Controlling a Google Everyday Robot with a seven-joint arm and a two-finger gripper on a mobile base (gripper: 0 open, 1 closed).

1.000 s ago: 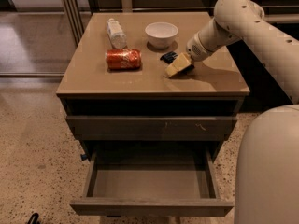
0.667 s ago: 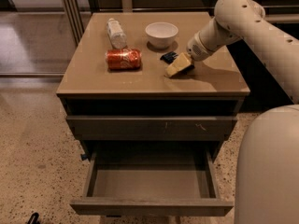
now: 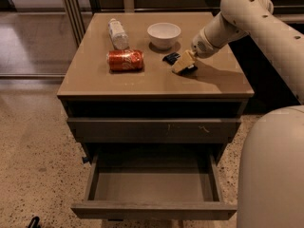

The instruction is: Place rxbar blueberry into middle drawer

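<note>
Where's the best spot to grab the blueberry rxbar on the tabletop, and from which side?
Probably from above, across the short width of the rxbar blueberry: it lies flat on the table top, so only its long edges offer a hold. The gripper is low over it; the white bowl stands close behind.

The gripper (image 3: 183,63) rests low over the table (image 3: 95,82), right of the middle in the upper part of the frame. It covers part of the rxbar blueberry (image 3: 169,57), so only its dark ends peek out on the left and right. The words on the bar are too small to read. The arm (image 3: 247,18) runs off the top and right edges. The big pale robot body (image 3: 270,170) is cut off at the lower right corner. The back of the middle drawer (image 3: 152,184) hides under the drawer above (image 3: 152,129). A small dark thing (image 3: 33,221) at the lower left is cut by the bottom edge.
</note>
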